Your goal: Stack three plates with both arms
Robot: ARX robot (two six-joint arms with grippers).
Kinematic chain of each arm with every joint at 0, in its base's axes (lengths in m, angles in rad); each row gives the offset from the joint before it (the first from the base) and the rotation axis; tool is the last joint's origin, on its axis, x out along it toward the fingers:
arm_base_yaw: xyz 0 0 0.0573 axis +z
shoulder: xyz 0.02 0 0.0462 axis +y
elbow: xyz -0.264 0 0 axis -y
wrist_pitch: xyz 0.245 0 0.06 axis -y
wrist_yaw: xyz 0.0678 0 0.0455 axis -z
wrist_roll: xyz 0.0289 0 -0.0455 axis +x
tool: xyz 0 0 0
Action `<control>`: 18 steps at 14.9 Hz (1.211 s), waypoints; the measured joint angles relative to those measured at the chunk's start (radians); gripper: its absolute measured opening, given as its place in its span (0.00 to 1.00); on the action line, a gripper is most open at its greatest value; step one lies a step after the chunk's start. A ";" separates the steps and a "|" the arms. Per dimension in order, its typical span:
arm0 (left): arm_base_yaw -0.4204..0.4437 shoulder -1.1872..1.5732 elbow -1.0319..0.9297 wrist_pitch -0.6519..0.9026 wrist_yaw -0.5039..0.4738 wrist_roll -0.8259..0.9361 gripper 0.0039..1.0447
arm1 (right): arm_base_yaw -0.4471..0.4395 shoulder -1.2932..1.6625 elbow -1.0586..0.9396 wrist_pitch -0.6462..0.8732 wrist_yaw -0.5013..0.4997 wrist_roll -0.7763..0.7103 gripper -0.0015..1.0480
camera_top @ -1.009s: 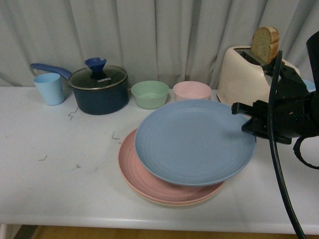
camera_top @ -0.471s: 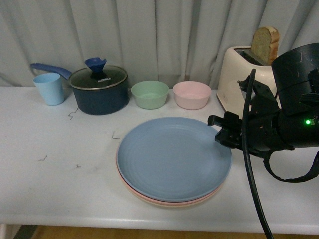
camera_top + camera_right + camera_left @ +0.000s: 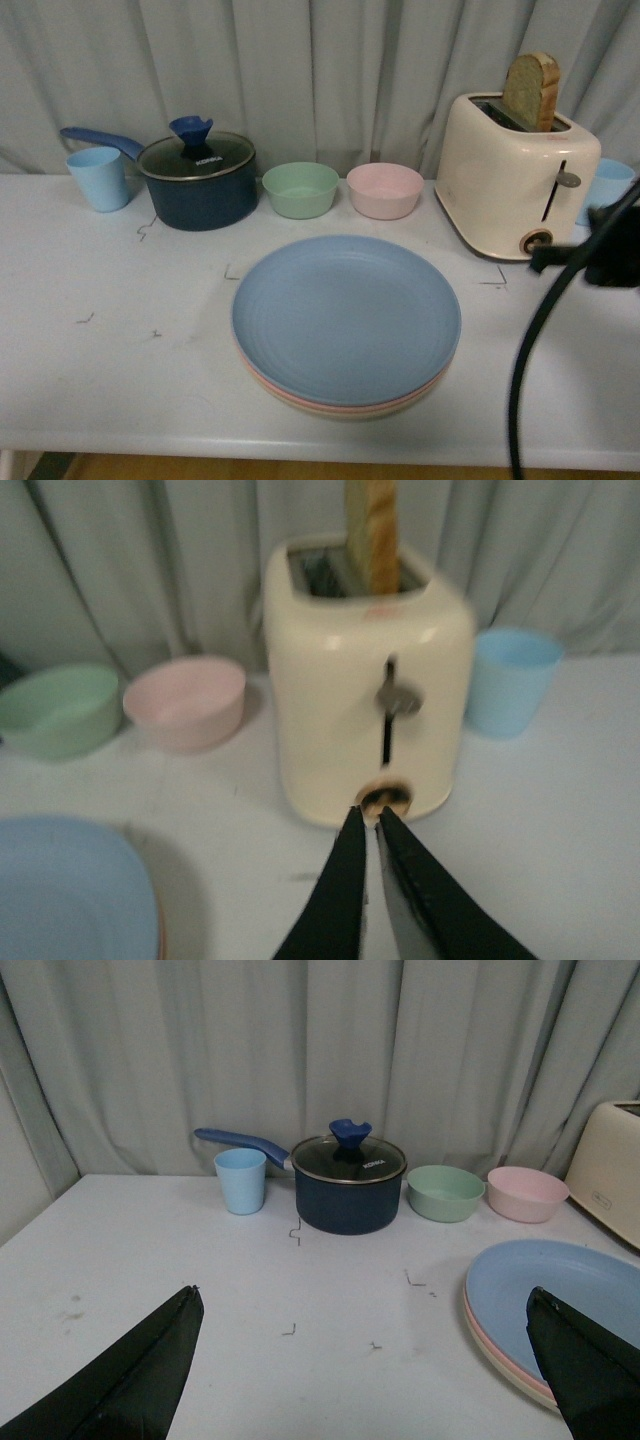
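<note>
Right gripper nearly closed (empty); left gripper spread wide, empty.

The right gripper hung empty near the table's right edge with its fingers nearly pressed together, while the left gripper was spread wide above the table's left part.

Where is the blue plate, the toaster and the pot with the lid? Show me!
light blue plate (image 3: 345, 318), front view, middle of its top face.
toaster (image 3: 505, 180), front view, its cream front side.
dark blue pot (image 3: 198, 192), front view, its side wall below the glass lid.
</note>
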 joint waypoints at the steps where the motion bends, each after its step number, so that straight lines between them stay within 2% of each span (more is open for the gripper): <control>1: 0.000 0.000 0.000 0.000 0.000 0.000 0.94 | -0.018 -0.092 -0.055 0.017 -0.011 -0.019 0.02; 4: 0.000 0.000 0.000 0.000 0.000 0.000 0.94 | -0.043 -0.235 -0.257 -0.008 -0.065 -0.036 0.02; 7: 0.000 0.000 0.000 0.000 0.000 0.000 0.94 | -0.080 -0.458 -0.376 0.005 -0.094 -0.038 0.02; 10: 0.000 0.000 0.000 0.000 0.000 0.000 0.94 | -0.097 -0.563 -0.428 -0.050 -0.109 -0.039 0.02; 11: 0.000 0.000 0.000 0.000 0.000 0.000 0.94 | -0.138 -0.635 -0.453 -0.091 -0.164 -0.039 0.02; 12: 0.000 0.000 0.000 0.000 0.000 0.000 0.94 | -0.168 -0.693 -0.469 -0.130 -0.169 -0.039 0.02; 13: 0.000 0.000 0.000 0.000 0.000 0.000 0.94 | -0.172 -0.759 -0.487 -0.187 -0.172 -0.039 0.02; 14: 0.000 0.000 0.000 0.000 0.000 0.000 0.94 | -0.172 -0.864 -0.488 -0.313 -0.178 -0.039 0.02; 18: 0.000 0.000 0.000 0.000 0.000 0.000 0.94 | -0.172 -1.118 -0.526 -0.505 -0.178 -0.039 0.02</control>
